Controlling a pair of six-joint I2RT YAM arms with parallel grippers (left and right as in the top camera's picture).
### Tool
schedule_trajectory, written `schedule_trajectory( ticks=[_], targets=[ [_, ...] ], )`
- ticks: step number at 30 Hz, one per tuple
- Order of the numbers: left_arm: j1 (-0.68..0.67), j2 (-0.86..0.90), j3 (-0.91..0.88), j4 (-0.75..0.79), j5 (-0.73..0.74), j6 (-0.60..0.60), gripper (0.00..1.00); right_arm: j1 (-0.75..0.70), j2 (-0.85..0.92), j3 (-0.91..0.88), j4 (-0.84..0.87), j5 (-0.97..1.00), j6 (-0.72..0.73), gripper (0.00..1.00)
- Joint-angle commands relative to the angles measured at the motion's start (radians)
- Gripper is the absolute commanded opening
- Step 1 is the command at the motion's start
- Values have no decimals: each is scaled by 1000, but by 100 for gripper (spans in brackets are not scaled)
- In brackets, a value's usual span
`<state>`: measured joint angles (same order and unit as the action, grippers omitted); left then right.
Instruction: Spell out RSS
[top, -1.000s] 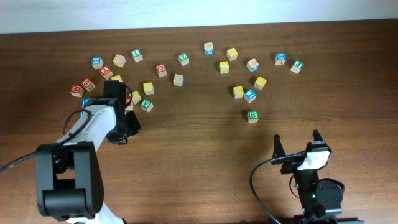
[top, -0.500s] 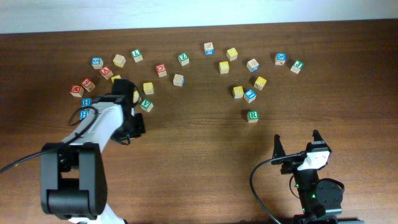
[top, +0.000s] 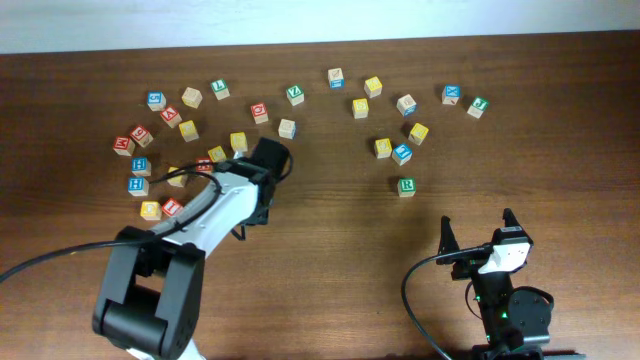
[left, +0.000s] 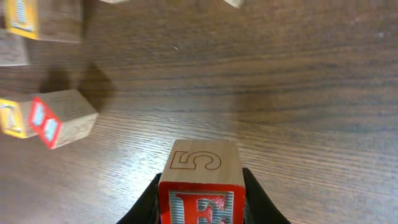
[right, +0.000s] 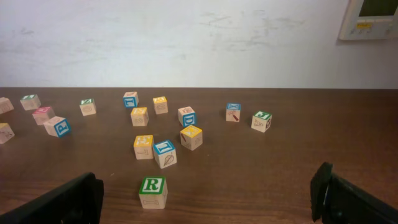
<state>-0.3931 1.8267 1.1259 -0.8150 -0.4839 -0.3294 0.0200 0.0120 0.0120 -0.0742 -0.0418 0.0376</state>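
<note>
The green R cube (top: 406, 186) stands alone right of centre, and in the right wrist view the R cube (right: 153, 191) lies just ahead between the wide-apart fingers. My right gripper (top: 478, 232) (right: 211, 202) is open and empty. My left gripper (top: 258, 196) (left: 202, 205) is shut on a wooden cube (left: 202, 180) that has a red-framed red-letter face and an outlined 5-like figure on top. Yellow-faced cubes (top: 383, 148) (top: 418, 132) lie above the R cube. I cannot read their letters.
Cubes are scattered across the far half of the table: a left cluster (top: 140, 165), a top row (top: 295, 95) and a right group (top: 452, 95). In the left wrist view a red-faced cube (left: 62, 118) lies tilted to the left on the wood.
My left arm has swung right, away from the left cluster toward the table's middle, carrying its cube. Cubes it had covered now show. The right arm has not moved.
</note>
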Motion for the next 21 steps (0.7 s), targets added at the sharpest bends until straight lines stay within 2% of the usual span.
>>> schedule_trajectory(
  ticks=[1,5,8,12,18,21],
  targets=[
    [-13,41,-2,-1,-121,-79,16,-7,-6,-6,-4,8,-4,98],
    [-13,93,-2,-2,-126,-90,17,-7,-6,-6,-4,8,-4,98],
    [-13,126,-2,-5,-118,-90,20,-7,-6,-6,-4,8,-4,98],
    [-18,133,-1,-13,-32,-90,26,-7,-6,-6,-4,8,-4,98],
    [-65,133,10,-14,-28,-90,32,-7,-6,-6,-4,8,-4,98],
    [-87,133,29,-26,-29,-89,28,-7,-6,-6,-4,9,-4,98]
  ],
)
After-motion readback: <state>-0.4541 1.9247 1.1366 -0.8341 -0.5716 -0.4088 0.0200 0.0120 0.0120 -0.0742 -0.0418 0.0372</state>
